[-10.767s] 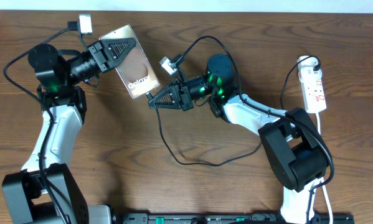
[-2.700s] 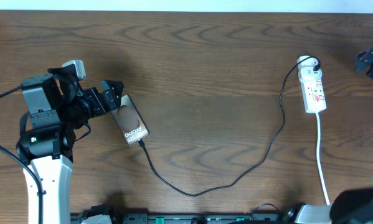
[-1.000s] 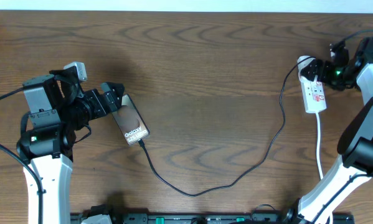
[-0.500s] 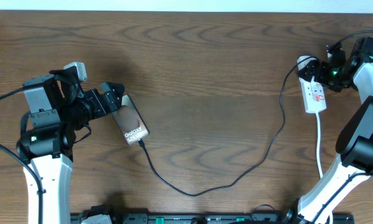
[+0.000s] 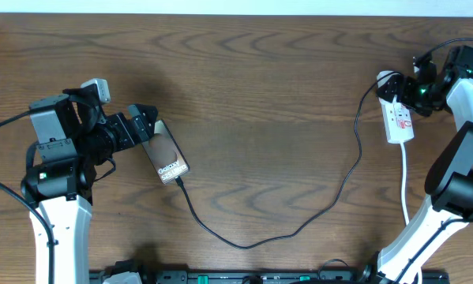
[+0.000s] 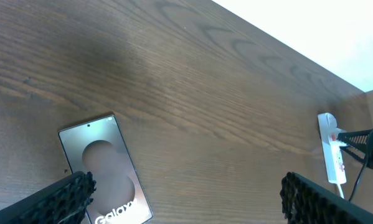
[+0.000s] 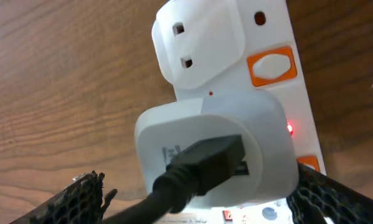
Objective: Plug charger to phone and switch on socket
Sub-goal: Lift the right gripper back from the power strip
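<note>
The phone lies flat on the wooden table, "Galaxy" lettering up. The charger is plugged into its near end and loops right to the white adapter on the socket. My left gripper hovers open at the phone's far end; in the left wrist view the phone lies by the left finger of my left gripper. My right gripper stands open at the socket's adapter end. In the right wrist view the right gripper straddles the adapter, beside a small red light.
An orange switch sits beside an unused outlet on the socket. The socket's white cord runs toward the table's front edge. The far table edge meets a white wall. The right arm's base stands near the cord.
The right gripper has come in from the right edge to the socket's adapter end and has barely shifted in the last half second. The left arm, phone and charger have come down lower.
</note>
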Available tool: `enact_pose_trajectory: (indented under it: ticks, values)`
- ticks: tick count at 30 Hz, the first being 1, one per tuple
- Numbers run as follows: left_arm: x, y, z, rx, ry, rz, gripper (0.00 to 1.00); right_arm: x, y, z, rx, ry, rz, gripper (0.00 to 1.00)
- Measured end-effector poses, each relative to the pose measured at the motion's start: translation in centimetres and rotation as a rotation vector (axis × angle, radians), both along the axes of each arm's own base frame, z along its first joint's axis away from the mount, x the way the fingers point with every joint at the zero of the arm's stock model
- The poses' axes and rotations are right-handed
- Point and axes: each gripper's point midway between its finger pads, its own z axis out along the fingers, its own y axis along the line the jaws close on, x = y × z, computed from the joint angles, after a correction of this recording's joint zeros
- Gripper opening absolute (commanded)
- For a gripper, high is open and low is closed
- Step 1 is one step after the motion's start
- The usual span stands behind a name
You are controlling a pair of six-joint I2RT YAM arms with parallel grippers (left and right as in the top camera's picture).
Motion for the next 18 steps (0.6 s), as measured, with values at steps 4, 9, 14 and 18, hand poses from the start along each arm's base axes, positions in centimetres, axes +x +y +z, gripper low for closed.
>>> enact_pose_trajectory:
  ticks: [4, 9, 14, 18]
  values:
    - [0.0, 0.0, 0.0, 0.000, 0.000, 0.000, 0.98, 0.0, 0.0, 0.0, 0.007, 0.003, -0.008, 0.85]
    - [0.0, 0.0, 0.0, 0.000, 0.000, 0.000, 0.98, -0.1, -0.2, -0.1, -0.001, 0.016, -0.026, 0.83]
    - [0.0, 0.0, 0.0, 0.000, 0.000, 0.000, 0.98, -1.4, -0.2, -0.2, 0.005, 0.101, -0.091, 0.81]
    - [0.0, 0.0, 0.0, 0.000, 0.001, 0.000, 0.98, -4.4, -1.7, -0.4, -0.089, 0.273, -0.175, 0.78]
